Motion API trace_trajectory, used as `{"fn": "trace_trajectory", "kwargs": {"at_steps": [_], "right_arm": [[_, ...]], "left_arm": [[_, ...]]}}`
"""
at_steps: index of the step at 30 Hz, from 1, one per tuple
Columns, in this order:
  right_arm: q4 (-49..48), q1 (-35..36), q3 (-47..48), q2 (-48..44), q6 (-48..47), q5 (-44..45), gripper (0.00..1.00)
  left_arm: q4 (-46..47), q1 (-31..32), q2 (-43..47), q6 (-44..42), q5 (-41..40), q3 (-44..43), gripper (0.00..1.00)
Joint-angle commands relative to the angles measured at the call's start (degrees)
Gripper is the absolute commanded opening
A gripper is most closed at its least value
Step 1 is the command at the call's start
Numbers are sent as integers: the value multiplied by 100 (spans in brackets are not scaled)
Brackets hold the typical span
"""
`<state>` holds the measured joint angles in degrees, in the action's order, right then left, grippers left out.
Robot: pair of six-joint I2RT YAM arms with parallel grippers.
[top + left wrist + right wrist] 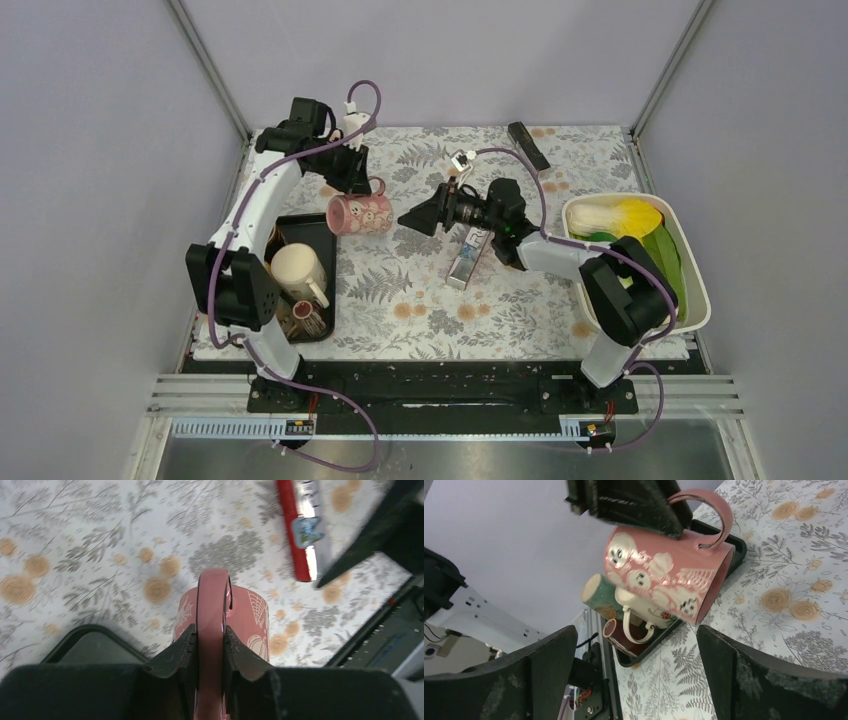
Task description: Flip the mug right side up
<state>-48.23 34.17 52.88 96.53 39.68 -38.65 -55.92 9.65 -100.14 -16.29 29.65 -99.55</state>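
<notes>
Plain grey walls [430,50] stand on three sides of the desk [430,300]. The desk has a white cloth with grey leaves and orange flowers on it. A black tray [310,228] sits at the left edge with a cream cup [297,270] in it. A white tub [700,290] with green and yellow leaves sits at the right edge. A red and silver packet [468,256] lies in the middle, and a black remote [528,146] lies at the far edge.

The pink mug [360,213] is just beside the tray. It is tipped on its side with its handle on top, and it looks lifted off the cloth. The left hand [209,631] pinches the handle tight. The right hand [412,218] is near the mug and points at it, with its fingers spread wide and nothing in them.
</notes>
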Motion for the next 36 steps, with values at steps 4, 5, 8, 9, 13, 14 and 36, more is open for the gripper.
{"fn": "trace_trajectory", "kwargs": {"at_steps": [4,5,8,9,13,14,36], "right_arm": [[-261,253,631,151,432,-5,99],[-198,270,646,171,431,-8,99],[-22,291,688,228,381,14,99],[-46,295,681,250,379,6,99],[-464,356,746,312,658,-267,96],[-682,381,768,318,759,-415,86],[8005,-1058,4082,740,-5091,4782,0]], "left_arm": [[459,203,995,421,1414,-122,0],[466,208,1011,448,1499,-118,0],[465,223,1048,556,1789,-145,0],[463,240,1051,588,1836,-156,0],[538,344,1114,686,1983,-63,0],[611,366,1131,711,1976,-4,0],[-398,-246,1217,-951,-852,341,99]]}}
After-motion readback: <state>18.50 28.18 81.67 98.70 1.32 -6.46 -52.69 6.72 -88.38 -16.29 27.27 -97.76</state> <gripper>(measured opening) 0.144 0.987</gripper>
